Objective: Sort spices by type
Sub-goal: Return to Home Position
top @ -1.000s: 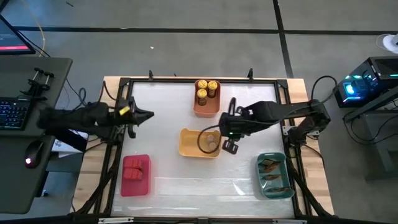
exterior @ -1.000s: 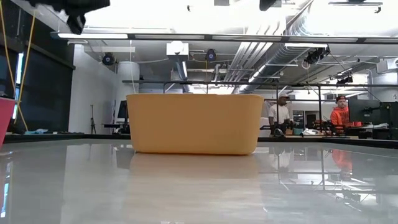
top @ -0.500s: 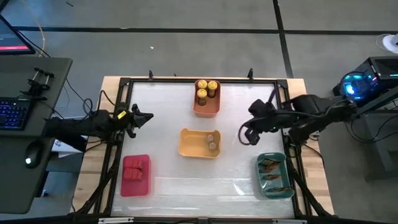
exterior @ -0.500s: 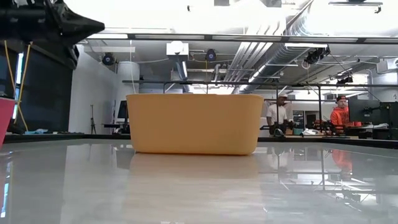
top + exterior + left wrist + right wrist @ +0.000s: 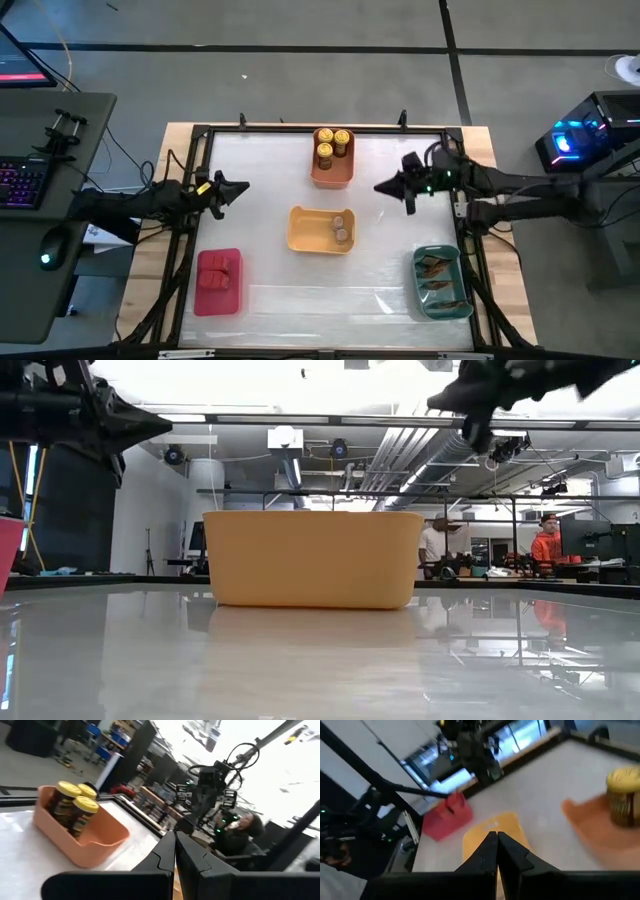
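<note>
Glossy tabletop (image 5: 300, 292) bears round jars (image 5: 333, 143) in orange bin (image 5: 332, 180)

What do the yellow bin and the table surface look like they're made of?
Yellow bin: probably moulded plastic with a matte finish; its wall is opaque and even-coloured, with rounded corners. Table surface: a smooth, glossy white sheet, perhaps laminate or acrylic; it mirrors the bin and the ceiling lights.

Yellow-lidded jars (image 5: 333, 143): three, upright, in the orange bin (image 5: 331, 180), beyond the gap between the left gripper (image 5: 243, 186) and right gripper (image 5: 381, 187).
Grey-brown jars (image 5: 341, 228): upright, in the yellow bin (image 5: 305, 232), nearside of that gap.
Red tins (image 5: 218, 272): in the red bin (image 5: 217, 304), nearside of the left jaws.
Brownish packets (image 5: 438, 278): flat, in the teal bin (image 5: 416, 275), nearside of the right jaws.
</note>
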{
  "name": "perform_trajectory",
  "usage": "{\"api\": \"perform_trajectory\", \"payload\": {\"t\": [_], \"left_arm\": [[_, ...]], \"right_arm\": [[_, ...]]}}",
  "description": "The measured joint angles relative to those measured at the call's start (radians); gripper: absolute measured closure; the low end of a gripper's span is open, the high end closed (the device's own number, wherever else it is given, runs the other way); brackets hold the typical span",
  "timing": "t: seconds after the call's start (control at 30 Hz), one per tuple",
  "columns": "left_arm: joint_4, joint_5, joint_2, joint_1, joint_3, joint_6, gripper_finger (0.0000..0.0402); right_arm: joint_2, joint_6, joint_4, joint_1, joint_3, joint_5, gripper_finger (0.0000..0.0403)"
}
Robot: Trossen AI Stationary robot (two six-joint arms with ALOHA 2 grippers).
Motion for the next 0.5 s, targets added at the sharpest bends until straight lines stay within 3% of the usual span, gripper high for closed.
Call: {"api": "perform_trajectory", "payload": {"t": [0.1, 0.23, 0.33, 0.5], "left_arm": [[-0.005, -0.026, 0.000, 0.000, 0.000, 0.000, 0.0401], [-0.005, -0.025, 0.000, 0.000, 0.000, 0.001, 0.0401], [-0.005, -0.025, 0.000, 0.000, 0.000, 0.001, 0.0401], [-0.006, -0.025, 0.000, 0.000, 0.000, 0.001, 0.0401]], "right_arm": [[0.018, -0.090, 0.151, -0.158, -0.075, -0.165, 0.0403], [0.031, -0.175, 0.212, -0.294, -0.132, -0.272, 0.0403], [0.002, -0.194, 0.215, -0.319, -0.177, -0.319, 0.0403], [-0.135, -0.140, 0.220, -0.261, -0.284, -0.326, 0.0403]]}}
